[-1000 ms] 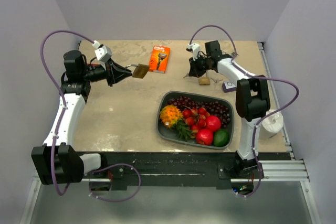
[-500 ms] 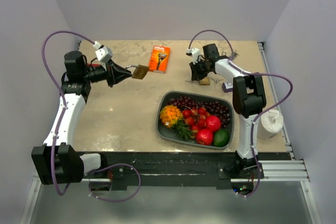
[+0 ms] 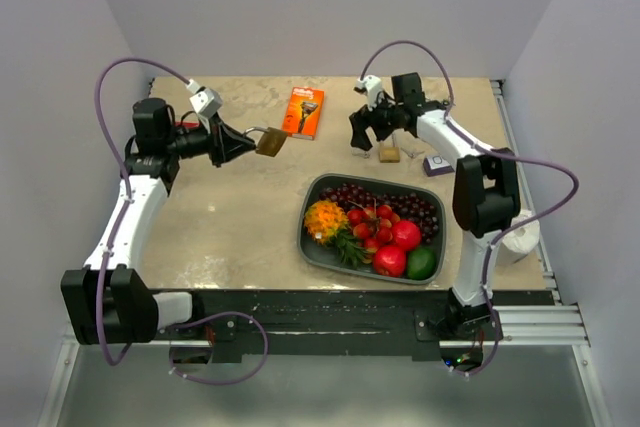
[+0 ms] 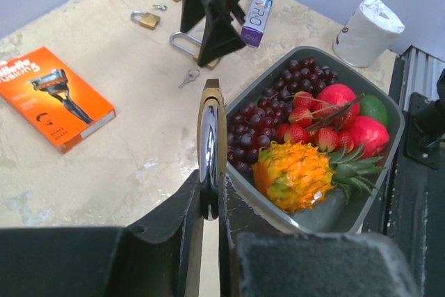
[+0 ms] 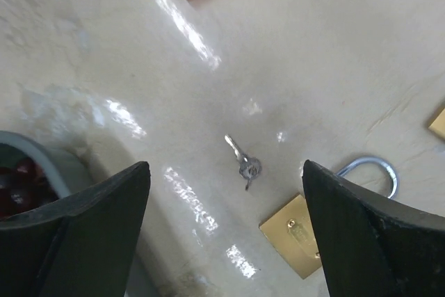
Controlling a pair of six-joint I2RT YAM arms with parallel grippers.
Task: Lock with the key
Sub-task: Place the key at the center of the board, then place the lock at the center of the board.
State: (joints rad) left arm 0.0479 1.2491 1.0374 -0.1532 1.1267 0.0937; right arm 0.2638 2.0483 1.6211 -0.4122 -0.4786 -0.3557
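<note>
Brass padlock [image 3: 271, 140] aloft — left pincer [image 3: 248, 143] horizontal

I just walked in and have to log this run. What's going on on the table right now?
The left gripper holds a brass padlock clamped edge-on in the air above the table. The right gripper is open and hovers over a small key lying on the table beside a second padlock. The key has just been put down, and no locking has begun.
</note>
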